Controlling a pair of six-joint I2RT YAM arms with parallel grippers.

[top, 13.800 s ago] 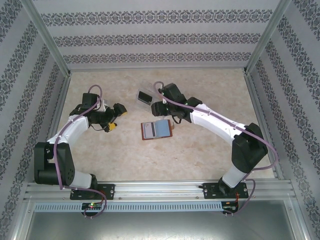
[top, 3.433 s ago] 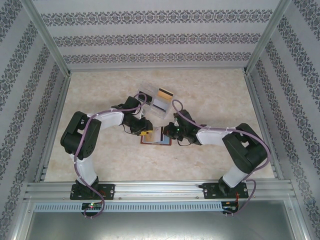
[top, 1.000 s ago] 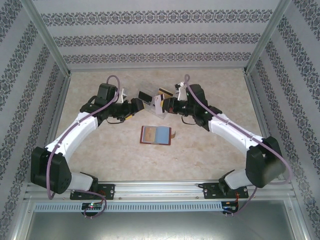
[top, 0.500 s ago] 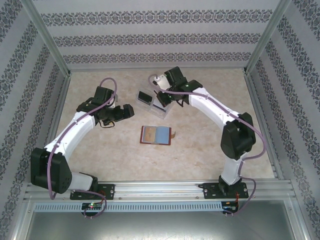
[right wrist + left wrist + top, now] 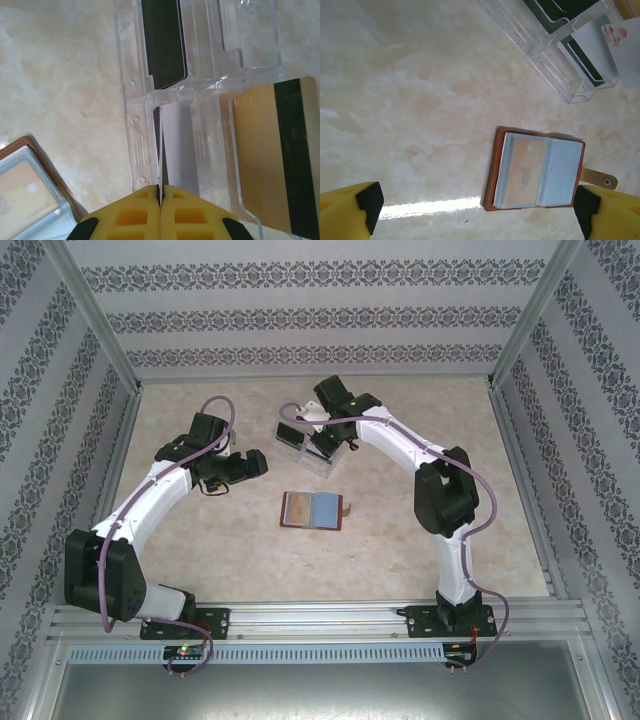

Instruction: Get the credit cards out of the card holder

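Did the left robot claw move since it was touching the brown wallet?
Yes. The left gripper has gone up and left from the card holder, and now hangs beside the clear tray, jaws open.

— Where's the card holder?
— Flat on the table, nearer the arms than the clear tray.
— And the credit cards?
— Side by side in the tray's compartments; another inside the holder.

Left arm stretches forward, left pincer gaping wide, facing down at the worktop. Right arm arches high and hooks leftward, right pincer pinched tight on a credit card.
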